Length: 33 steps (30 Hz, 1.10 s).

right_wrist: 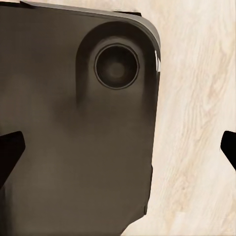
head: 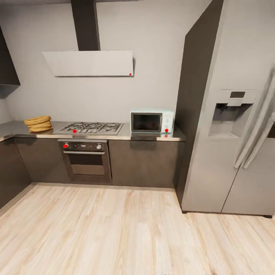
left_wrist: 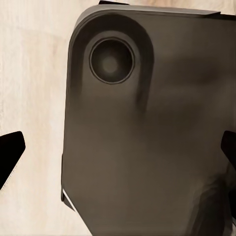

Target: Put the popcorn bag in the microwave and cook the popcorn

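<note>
Fridge [head: 236, 152]: boxes in the worktop's right end.
Worktop [head: 126, 135]: across the room from me.
Microwave [head: 152, 122]: door shut, by the fridge.
Popcorn bag [head: 38, 123]: far left, past the hob [head: 91, 127].
Left gripper [left_wrist: 118, 157], right gripper [right_wrist: 118, 152]: I see both spread wide, holding nothing, parked over my base.

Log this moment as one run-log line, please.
phase: approach | bag: on countertop, left of hob | microwave: door shut, right of hob | left gripper: open | right gripper: open

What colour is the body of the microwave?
Pale mint-blue; the microwave shows best in the head view.
</note>
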Motion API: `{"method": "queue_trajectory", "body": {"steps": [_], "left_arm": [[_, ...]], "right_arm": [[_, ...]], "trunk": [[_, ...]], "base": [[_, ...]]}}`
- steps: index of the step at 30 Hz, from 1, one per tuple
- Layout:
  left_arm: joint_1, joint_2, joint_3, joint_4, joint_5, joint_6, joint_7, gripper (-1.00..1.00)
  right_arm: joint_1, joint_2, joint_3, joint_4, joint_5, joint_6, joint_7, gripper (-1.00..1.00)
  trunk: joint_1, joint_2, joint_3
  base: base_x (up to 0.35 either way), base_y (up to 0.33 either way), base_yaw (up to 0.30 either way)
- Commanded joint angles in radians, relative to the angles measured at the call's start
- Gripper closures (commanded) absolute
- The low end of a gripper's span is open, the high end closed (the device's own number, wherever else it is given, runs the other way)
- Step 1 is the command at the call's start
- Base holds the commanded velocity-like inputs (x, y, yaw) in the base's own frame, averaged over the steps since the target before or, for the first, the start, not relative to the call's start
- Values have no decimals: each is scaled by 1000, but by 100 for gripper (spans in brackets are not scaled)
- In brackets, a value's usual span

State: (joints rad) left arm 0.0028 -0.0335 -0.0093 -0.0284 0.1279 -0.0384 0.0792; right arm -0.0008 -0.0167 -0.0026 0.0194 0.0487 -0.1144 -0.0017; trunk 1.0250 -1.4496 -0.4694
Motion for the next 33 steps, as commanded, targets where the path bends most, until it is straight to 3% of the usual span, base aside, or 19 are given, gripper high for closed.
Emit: {"method": "queue_trajectory", "body": {"steps": [1, 21, 28, 33], "left_arm": [[0, 0, -2, -1, 10, -1, 2, -100], [0, 0, -2, -1, 9, -3, -10, -100], [0, 0, -1, 0, 10, -2, -10, -100], [0, 0, -2, 1, 14, 8, -9, -100]], "right_arm": [[-1, 0, -1, 2, 5, -5, 0, -100], [-1, -1, 0, 2, 6, -5, 0, -100], [-1, -1, 2, 2, 14, -4, 0, -100], [-1, -1, 4, 2, 16, -5, 0, -100]], "trunk": [[0, 0, -1], [0, 0, -1], [0, 0, -1], [0, 0, -1]], "base": [[0, 0, -244], [0, 0, -239], [15, 0, -22], [272, 0, 0]]}}
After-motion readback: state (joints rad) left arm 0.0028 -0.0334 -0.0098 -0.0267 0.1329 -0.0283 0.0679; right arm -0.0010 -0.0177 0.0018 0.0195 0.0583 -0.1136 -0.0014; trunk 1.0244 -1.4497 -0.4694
